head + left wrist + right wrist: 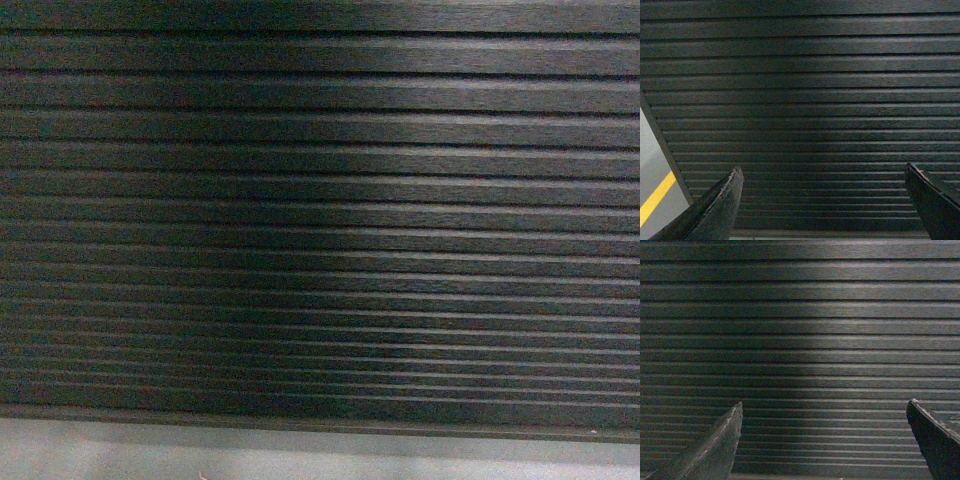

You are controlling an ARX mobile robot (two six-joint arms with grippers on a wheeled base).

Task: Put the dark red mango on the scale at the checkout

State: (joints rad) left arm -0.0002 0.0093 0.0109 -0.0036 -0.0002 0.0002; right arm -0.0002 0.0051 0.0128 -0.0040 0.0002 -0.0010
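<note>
The ribbed black front of the checkout point(320, 220) fills the head view, close up. Neither the dark red mango nor the scale is in view. My left gripper point(822, 172) stands open in the left wrist view, facing the checkout's front point(805, 100) with nothing between its dark fingers point(722, 205). My right gripper point(824, 407) is open too, facing the same ribbed panel point(800, 340), empty between its fingers point(720, 445). Neither gripper shows in the head view.
A strip of grey floor point(300, 455) runs below the checkout's base. In the left wrist view the panel's left edge point(662, 145) shows, with grey floor and a yellow line point(655, 197) beyond it.
</note>
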